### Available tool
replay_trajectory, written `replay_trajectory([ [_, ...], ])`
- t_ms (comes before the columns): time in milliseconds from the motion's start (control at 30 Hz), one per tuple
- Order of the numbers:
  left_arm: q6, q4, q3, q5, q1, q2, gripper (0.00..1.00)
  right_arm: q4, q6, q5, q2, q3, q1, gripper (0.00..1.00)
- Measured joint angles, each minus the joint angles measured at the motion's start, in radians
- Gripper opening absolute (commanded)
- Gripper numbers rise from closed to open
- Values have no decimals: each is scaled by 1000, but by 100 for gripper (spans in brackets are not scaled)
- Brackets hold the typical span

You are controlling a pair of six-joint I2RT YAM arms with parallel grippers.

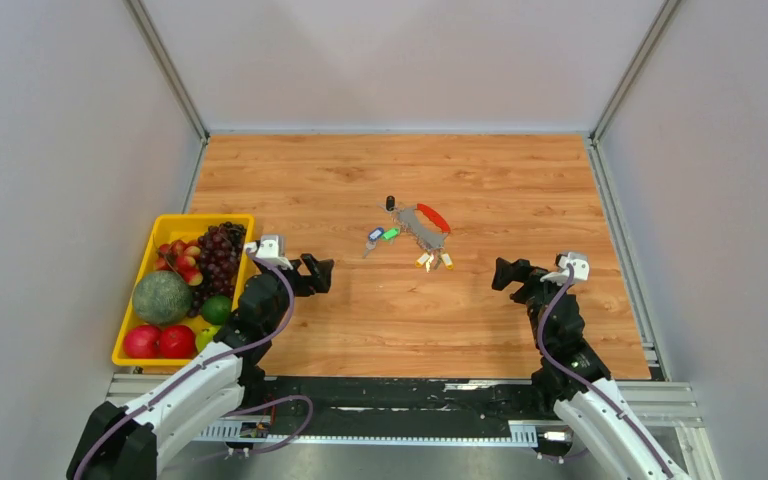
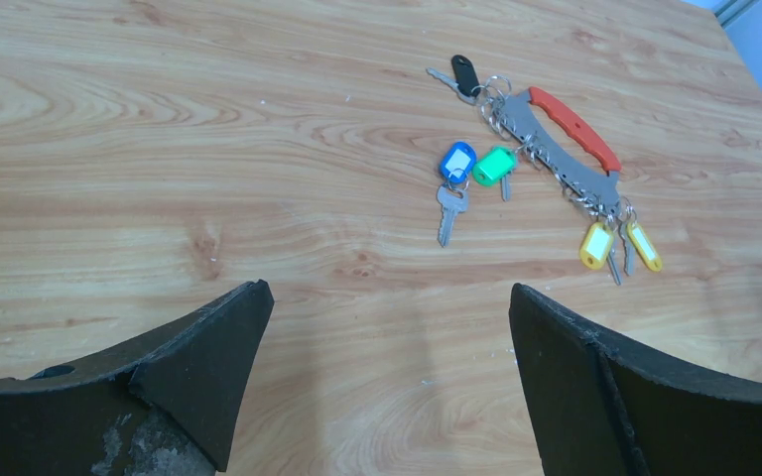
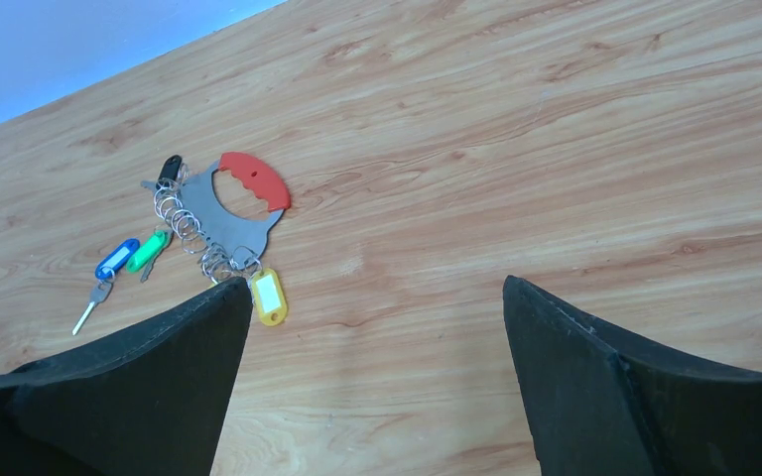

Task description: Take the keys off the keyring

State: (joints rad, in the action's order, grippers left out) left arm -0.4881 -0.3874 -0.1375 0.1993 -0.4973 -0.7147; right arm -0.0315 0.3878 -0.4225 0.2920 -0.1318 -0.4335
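The keyring (image 1: 422, 228) lies diagonally between 2 wide-open, empty grippers: forward-right of the left gripper (image 1: 320, 273), forward-left of the slightly nearer right gripper (image 1: 501, 275).

Left arm (image 1: 258, 308) and right arm (image 1: 562, 335) are black, white-shelled, purple-cabled.

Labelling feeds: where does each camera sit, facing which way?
Top external: above and behind the bases, looking down at the table; left arm, right arm show.
Left wrist: behind the left pincer, facing forward-right; open fingers show.
Right wrist: behind the right pincer, facing forward-left; open fingers show.
Shared: all see the keyring and keys.
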Motion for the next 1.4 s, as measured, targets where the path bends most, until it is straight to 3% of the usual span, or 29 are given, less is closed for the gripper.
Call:
replay_trajectory([
  [333,12,13,0,6,0,59,100,-6,23,-66,21,0,0,100],
  [500,-3,31,0,37,0,121,100,-42,54,-84,110,-48,0,100],
  [600,-13,37,-11,52,0,111,100,-48,57,-78,223,-148,0,100],
  [733,-25,54,-109,68,0,-25,100,-34,47,-49,423,-324,0,100],
  [900,-28,54,-256,57,0,-241,100,-2,-10,53,691,-493,0,92],
  [1133,16,52,-397,45,0,-416,100,2,-133,232,1050,-680,0,78],
  [1400,35,-17,-419,-12,0,-577,100,-40,-262,375,1393,-927,3,64],
])
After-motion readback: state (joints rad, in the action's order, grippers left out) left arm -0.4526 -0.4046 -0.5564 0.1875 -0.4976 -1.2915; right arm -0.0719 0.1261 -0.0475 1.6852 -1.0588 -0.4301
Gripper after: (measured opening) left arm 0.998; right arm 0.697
